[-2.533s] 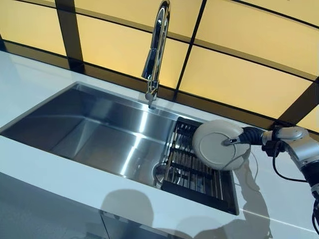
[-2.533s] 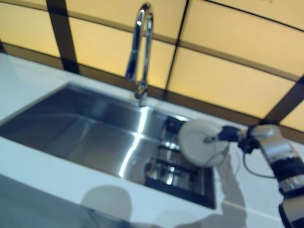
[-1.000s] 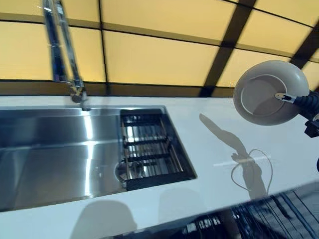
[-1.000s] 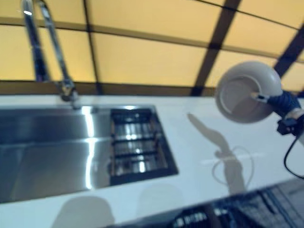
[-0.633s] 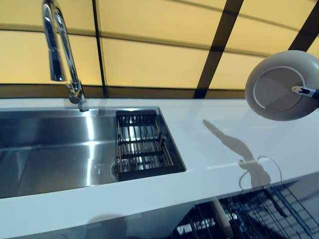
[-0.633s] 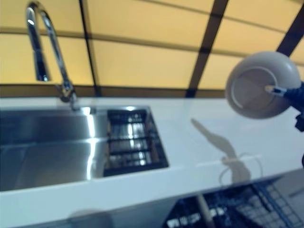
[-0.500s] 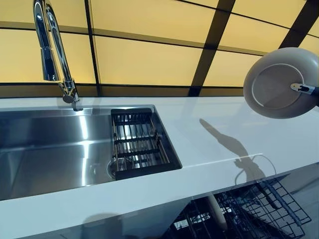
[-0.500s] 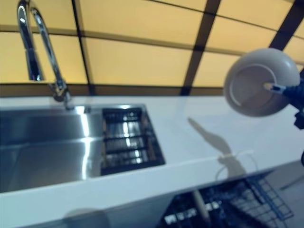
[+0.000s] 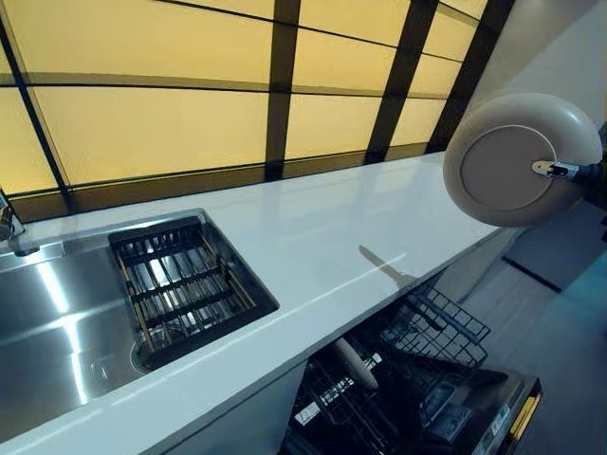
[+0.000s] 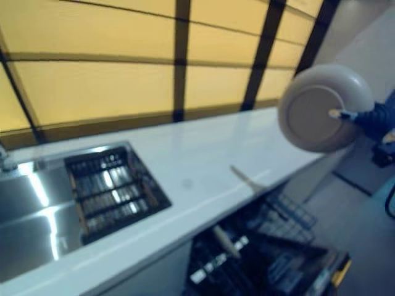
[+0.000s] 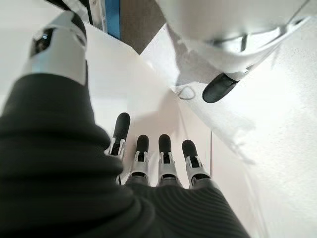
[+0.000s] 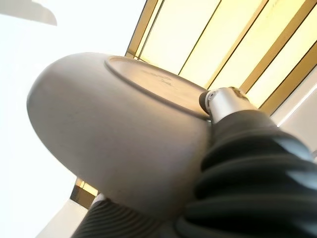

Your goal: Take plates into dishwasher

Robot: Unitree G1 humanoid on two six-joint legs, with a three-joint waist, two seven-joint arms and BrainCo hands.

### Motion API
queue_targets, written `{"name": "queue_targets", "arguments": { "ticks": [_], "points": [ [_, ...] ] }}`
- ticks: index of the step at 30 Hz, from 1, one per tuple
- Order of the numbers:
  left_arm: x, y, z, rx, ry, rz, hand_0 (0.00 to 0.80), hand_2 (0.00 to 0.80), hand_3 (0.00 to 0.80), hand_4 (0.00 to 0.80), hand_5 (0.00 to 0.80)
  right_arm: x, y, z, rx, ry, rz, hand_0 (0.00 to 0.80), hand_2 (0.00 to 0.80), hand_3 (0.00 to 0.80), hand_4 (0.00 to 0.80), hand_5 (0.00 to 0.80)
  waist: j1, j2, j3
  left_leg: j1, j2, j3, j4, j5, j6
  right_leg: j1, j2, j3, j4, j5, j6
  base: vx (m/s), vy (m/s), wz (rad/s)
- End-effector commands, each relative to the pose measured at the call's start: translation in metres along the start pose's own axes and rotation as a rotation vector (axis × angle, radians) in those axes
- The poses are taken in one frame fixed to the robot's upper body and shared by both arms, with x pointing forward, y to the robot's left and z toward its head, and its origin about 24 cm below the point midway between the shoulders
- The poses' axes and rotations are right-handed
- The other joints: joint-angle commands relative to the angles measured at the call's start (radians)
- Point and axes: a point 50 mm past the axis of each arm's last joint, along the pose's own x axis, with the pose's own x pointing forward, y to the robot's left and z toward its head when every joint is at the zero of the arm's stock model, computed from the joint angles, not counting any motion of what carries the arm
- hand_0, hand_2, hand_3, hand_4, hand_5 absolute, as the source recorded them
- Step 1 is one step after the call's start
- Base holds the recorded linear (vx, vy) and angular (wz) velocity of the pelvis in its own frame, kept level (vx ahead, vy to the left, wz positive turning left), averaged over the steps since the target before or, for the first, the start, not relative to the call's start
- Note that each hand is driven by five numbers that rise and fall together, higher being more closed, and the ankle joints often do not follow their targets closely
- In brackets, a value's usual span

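the plate (image 9: pixel 520 159) is showing a matt, smooth ceramic-looking underside. the countertop (image 9: pixel 322 237) is gleaming glossy white, throwing reflections. the sink (image 9: pixel 47 322) is shining as brushed steel, with a dark metal grid rack (image 9: pixel 180 284) in it. the dishwasher rack (image 9: pixel 432 327) is looking like dark coated wire.

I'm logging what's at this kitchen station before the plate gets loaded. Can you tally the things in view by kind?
Plates: 2, grey plate pinched in the right hand, one standing in the dishwasher basket
Sinks: 1, steel sink
Drain racks: 1, black rack in the sink
Dishwasher baskets: 1, wire basket below the counter
Total: 5
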Motion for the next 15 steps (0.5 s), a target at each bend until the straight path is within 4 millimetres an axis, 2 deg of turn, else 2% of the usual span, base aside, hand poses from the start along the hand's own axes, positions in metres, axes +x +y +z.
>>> {"name": "queue_targets", "arguments": {
  "ticks": [1,7,15],
  "points": [
    [0.008,0.019,0.045,0.041,-0.148,0.040,0.000,0.000,0.000,0.000,0.000,-0.004,-0.006,0.018,-0.029,-0.100,-0.092,0.800,0.800,0.800,0.800,0.800,0.008,-0.029,0.006,-0.035,0.018,-0.096,-0.002,0.033,-0.014,0.055,-0.070,0.032,0.043,-0.018,0.089,-0.088,-0.008,-0.04],
    [0.009,0.020,0.053,0.043,-0.171,0.044,0.000,0.000,0.000,0.000,0.000,-0.019,0.004,-0.008,-0.053,-0.069,-0.102,0.800,0.800,0.800,0.800,0.800,-0.038,-0.013,0.008,-0.034,0.006,-0.088,-0.021,0.037,-0.016,0.024,-0.059,0.066,0.005,0.017,0.092,-0.101,-0.009,-0.09],
    [0.010,0.023,0.055,0.052,-0.166,0.047,0.000,0.000,0.000,0.000,0.000,-0.034,0.031,-0.045,0.027,-0.057,-0.067,0.800,0.800,0.800,0.800,0.800,-0.086,0.008,0.011,-0.013,-0.002,-0.074,-0.059,0.038,-0.018,-0.006,-0.041,0.103,-0.016,0.036,0.100,-0.079,-0.013,-0.05]
  ]
}}
